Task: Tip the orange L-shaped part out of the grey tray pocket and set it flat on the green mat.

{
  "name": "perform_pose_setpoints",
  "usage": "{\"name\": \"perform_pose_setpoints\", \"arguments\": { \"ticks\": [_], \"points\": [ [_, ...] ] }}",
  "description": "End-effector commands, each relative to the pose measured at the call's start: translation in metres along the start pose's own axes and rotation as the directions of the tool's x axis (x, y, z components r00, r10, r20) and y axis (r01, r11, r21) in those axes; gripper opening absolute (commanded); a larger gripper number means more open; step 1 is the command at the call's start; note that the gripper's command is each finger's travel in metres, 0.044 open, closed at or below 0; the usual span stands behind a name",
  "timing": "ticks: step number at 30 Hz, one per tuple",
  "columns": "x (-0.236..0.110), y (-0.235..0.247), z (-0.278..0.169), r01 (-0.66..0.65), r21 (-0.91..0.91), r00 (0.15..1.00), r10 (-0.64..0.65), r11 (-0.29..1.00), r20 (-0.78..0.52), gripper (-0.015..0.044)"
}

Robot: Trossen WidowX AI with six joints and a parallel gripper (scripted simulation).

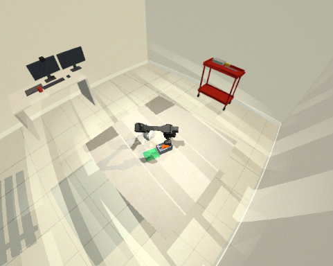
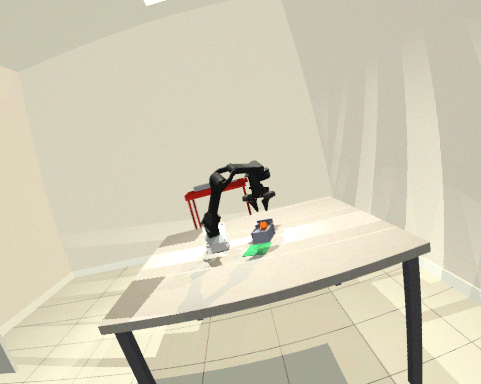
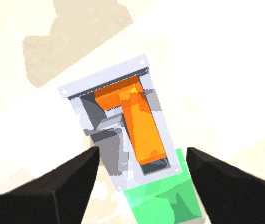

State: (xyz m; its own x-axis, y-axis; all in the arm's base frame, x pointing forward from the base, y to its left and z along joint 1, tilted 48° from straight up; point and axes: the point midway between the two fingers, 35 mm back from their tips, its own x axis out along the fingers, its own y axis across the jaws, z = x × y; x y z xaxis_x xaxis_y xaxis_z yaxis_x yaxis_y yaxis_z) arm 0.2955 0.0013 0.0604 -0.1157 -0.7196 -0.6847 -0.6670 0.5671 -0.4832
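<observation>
From the exterior view I see the arm's base [image 2: 216, 243] standing toward the surface's [image 2: 334, 250] far left edge, with the arm reaching rightward and bending down. Just right of the base lies the mat [image 2: 256, 249], flat and green, and touching its far side sits the tray [image 2: 262, 234]. My hand [image 2: 260, 203] hangs above the tray, apart from it, its two dark fingers spread open with nothing between them. On the wrist view the left finger [image 3: 58, 182] and the right one [image 3: 228, 177] frame the tray [image 3: 80, 90], which lies tilted across the picture. The part [image 3: 138, 117] is in the tray's pocket, its short crossbar toward the tray's far end and its long leg running down toward the mat [image 3: 165, 200]. I cannot tell whether it sits fully flush. In the top view the tray [image 1: 159, 148] shows the orange part [image 1: 165, 146] beside the mat [image 1: 151, 154].
</observation>
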Motion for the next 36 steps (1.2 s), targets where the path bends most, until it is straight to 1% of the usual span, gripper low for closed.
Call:
{"name": "perform_pose_setpoints", "arguments": {
  "ticks": [1,9,16,36],
  "points": [
    [0.003,-0.007,-0.023,-0.009,-0.353,1.0,0.002,0.935,-0.019,0.028],
    [0.005,-0.007,-0.023,-0.009,-0.353,1.0,0.002,0.935,-0.019,0.028],
    [0.033,-0.007,-0.024,-0.008,-0.353,1.0,0.002,0.936,-0.02,0.028],
    [0.061,-0.008,-0.024,-0.008,-0.353,1.0,0.002,0.936,-0.019,0.028]
  ]
}}
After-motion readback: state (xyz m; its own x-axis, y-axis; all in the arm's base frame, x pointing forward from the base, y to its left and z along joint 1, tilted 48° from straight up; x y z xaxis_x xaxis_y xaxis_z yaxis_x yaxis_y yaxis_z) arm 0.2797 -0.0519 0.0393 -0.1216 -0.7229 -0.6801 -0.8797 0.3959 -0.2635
